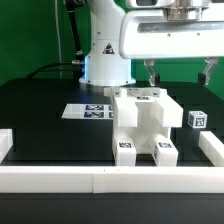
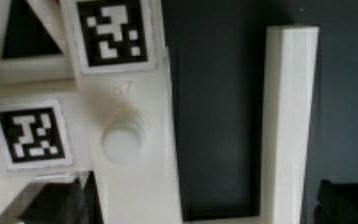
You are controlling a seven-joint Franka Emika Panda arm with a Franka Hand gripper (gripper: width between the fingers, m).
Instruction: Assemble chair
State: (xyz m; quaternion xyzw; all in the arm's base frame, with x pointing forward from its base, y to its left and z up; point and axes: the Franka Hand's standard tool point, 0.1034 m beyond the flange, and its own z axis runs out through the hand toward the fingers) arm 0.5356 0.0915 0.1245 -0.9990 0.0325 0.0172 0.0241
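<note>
Above the table (image 1: 40, 95), the end effector (image 1: 178, 72) hangs with fingers apart over the chair (image 1: 140, 118); descending off-centre, I judge, a finger could strike and shove it.

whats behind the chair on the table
Behind the chair lies the marker board, with the robot base further back. The chair hides the table directly behind it.
</note>
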